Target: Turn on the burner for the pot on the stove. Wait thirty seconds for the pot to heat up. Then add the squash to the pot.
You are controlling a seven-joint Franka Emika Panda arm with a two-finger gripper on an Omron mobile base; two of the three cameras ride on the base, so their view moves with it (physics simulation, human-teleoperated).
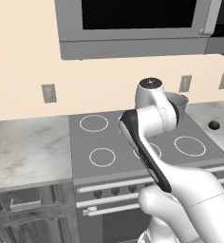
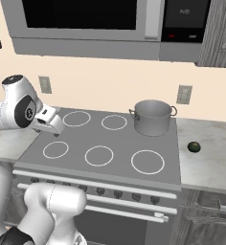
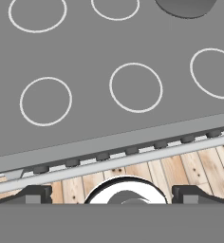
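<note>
Pot (image 2: pixel 152 117) half hidden behind arm, squash (image 2: pixel 194 147) tiny

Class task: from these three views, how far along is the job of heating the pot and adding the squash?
Done: nothing visible; the pot sits on the stove's back right ring. In hand: the open gripper hovers above the stove's left side, holding nothing, clear of the knobs. Left: turn the burner on, wait, then move the squash from the counter into the pot.

No legible text, label, brand or number is found; the microwave's dark control panel (image 2: pixel 186 19) carries only faint pale marks and small red dots, too blurred to read.
</note>
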